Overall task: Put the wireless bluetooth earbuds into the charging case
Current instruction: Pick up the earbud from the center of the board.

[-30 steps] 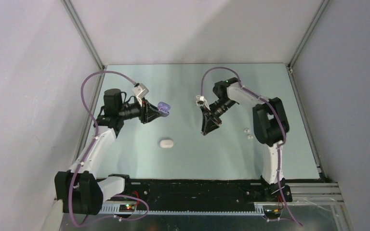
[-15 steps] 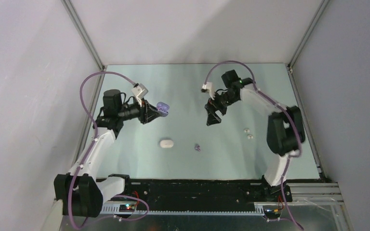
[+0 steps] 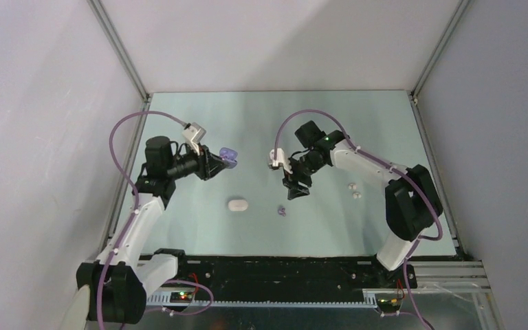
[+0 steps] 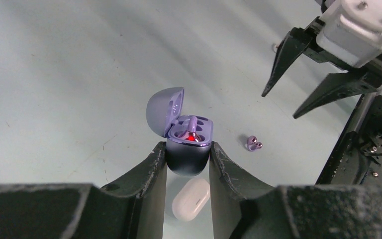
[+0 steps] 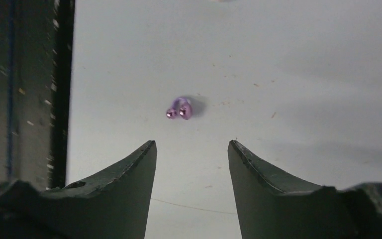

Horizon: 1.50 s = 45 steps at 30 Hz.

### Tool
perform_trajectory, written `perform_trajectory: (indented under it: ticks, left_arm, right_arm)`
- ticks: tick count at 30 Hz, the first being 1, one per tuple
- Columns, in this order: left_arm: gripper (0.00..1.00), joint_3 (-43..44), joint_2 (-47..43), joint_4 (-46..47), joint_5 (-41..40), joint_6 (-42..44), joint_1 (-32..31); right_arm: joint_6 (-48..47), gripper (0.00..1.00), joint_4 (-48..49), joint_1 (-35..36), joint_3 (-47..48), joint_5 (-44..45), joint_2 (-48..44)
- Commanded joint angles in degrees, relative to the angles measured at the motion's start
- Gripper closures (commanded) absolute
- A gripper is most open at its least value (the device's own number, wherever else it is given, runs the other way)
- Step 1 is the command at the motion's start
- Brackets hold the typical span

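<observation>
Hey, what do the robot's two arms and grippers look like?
The left arm and right arm have white link shells with black joints. A purple cable loops along each. Near each wrist sits a small white camera block. The left gripper and right gripper both have black, tapered, pointed fingers.

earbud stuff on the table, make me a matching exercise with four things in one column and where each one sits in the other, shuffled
Things
1. purple case
2. white case
3. loose purple earbud
4. white earbuds

Places
a. on the table, just ahead of the open right pincer
b. gripped in the left pincer, lid open
c. a pair on the table, off to the right side
d. lying shut on the table, untouched

Pairs: 1-b, 2-d, 3-a, 4-c
</observation>
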Motion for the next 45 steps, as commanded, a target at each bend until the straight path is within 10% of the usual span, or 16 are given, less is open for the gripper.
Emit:
perform_trajectory:
  ticks: [1, 13, 45]
  left_arm:
    - [1.00, -0.58, -3.66, 2.88, -0.64, -2.79, 0.11]
    - [1.00, -1.66, -7.18, -0.78, -1.65, -2.91, 1.94]
    - [1.00, -2.93, -7.42, 0.57, -0.94, -4.45, 3.24]
  right_arm:
    - [-23.69, 0.42, -4.19, 1.79, 4.17, 2.17, 3.12]
    - [-40.96, 0.54, -26.29, 8.44, 21.66, 7.75, 21.94]
    - [-35.29, 0.81, -23.94, 10.81, 21.42, 14.30, 27.94]
